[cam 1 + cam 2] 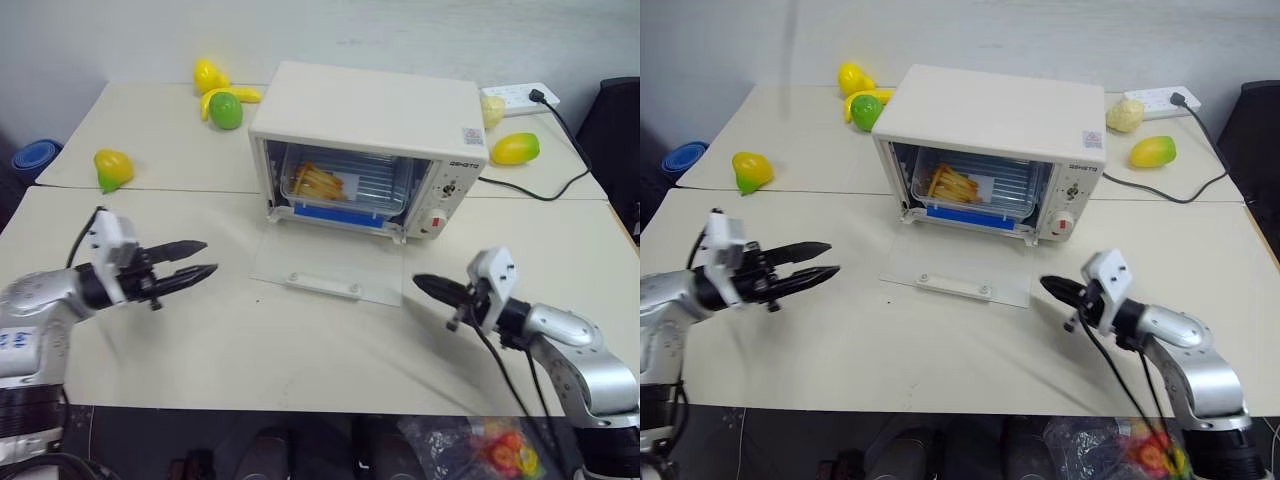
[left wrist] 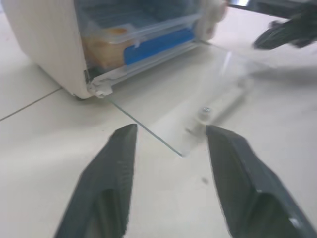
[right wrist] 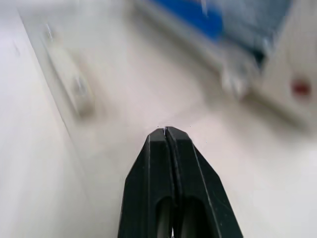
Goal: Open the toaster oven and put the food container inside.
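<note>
The cream-white toaster oven (image 1: 370, 110) stands at the table's middle back with its glass door (image 1: 330, 265) folded flat down onto the table. Inside on the rack lies the food container (image 1: 340, 185), clear with yellow sticks and a blue strip along its front; the left wrist view shows the same container (image 2: 133, 42) within the oven mouth. My left gripper (image 1: 200, 258) hovers left of the door, open and empty, pointing toward it. My right gripper (image 1: 420, 285) sits off the door's right corner, shut on nothing.
Toy fruits lie around: a yellow-green one (image 1: 113, 168) at far left, a green and yellow cluster (image 1: 222, 98) behind the oven's left, another (image 1: 515, 148) at the right. A power strip (image 1: 520, 97) and black cable (image 1: 555, 185) run behind right. A rolled-up blue mat (image 1: 35, 158) sits off the left edge.
</note>
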